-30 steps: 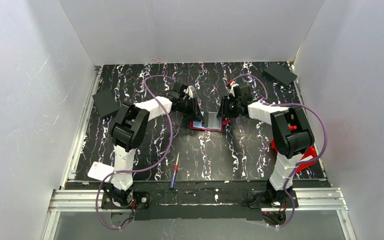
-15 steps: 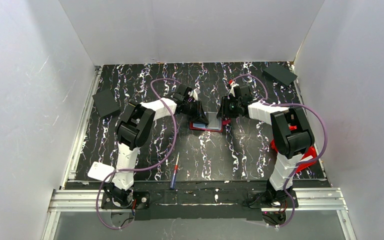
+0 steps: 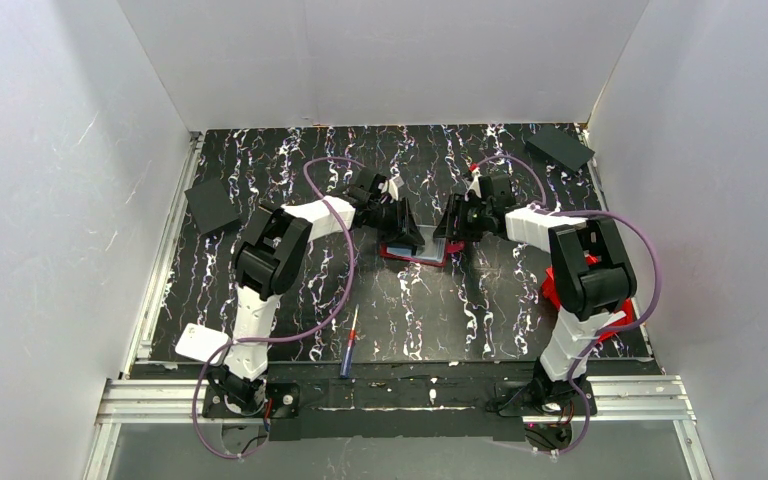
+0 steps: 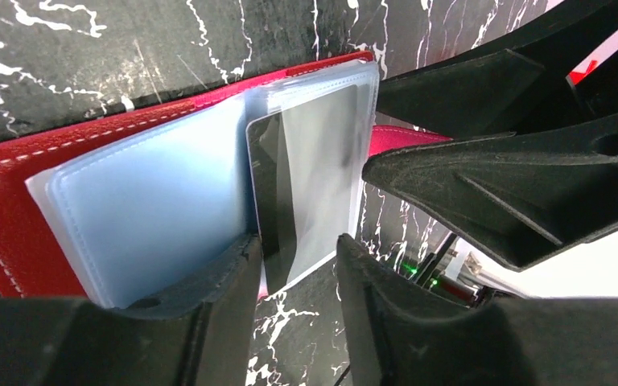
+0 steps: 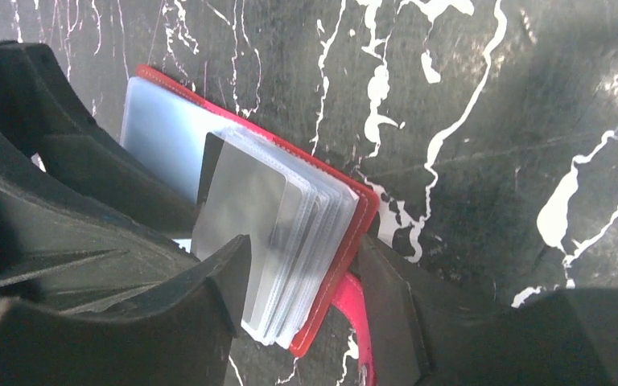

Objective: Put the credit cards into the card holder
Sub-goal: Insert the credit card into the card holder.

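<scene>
Top external view: on the marbled black table, the left gripper and right gripper meet over the open red card holder, which lies mid-table. Right wrist view: the right gripper's fingers sit astride the holder's right flap and its stack of clear sleeves, open, not clamped on it. Left wrist view: a grey credit card lies part-way under one of them, its near end between the left gripper's slightly parted fingers; whether they grip it cannot be told. Insertion looks mostly done. To finish it cleanly, keep the card flat and square to the pocket mouth and push gently, with the right arm steadying the flap so the film does not buckle.
</scene>
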`<state>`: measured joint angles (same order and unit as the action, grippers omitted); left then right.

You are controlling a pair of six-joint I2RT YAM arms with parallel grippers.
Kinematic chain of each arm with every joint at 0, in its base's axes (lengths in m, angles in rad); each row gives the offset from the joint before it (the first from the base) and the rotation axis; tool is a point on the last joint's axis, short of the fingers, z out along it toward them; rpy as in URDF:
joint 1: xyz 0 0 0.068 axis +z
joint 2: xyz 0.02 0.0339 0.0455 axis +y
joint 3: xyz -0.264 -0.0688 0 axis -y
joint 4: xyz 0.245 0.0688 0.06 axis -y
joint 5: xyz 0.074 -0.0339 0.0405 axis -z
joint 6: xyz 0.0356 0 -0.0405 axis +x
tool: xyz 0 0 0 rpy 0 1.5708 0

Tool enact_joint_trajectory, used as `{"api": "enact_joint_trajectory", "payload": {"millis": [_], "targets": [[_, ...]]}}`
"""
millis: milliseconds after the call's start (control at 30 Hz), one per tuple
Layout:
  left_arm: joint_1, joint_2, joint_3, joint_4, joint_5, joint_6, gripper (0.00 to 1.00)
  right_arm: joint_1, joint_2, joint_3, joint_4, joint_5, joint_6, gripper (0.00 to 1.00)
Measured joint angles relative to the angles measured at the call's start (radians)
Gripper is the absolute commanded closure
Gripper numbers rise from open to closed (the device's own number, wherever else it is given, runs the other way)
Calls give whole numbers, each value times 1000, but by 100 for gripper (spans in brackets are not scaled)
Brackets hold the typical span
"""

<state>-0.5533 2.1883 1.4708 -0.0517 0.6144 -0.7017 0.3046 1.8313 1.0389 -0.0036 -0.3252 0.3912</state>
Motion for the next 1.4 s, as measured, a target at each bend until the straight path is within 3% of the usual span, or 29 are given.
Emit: {"api": "enact_joint_trajectory", "payload": {"millis": [167,633,967,1067,1200,1300,1400], "targets": [[5,-10,-6,8,8,-7,49,-27,-8,-16,-3,-51,18,37],[22,17,39,75,33,-39,50,-91,8,-71,66,-166,82,63],[-9,26,54,81,22,-45,48,-94,20,-74,78,-183,107,67],[-8,26,54,80,21,-49,42,-95,20,-74,77,-182,109,61],[7,11,52,49,23,-43,31,-96,11,-51,23,-172,97,39],[28,-25,66,-55,24,-3,18,-92,-16,20,-134,-82,27,18],[55,-54,141,-182,33,62,16,-95,-91,85,-309,64,-43,11]]}}
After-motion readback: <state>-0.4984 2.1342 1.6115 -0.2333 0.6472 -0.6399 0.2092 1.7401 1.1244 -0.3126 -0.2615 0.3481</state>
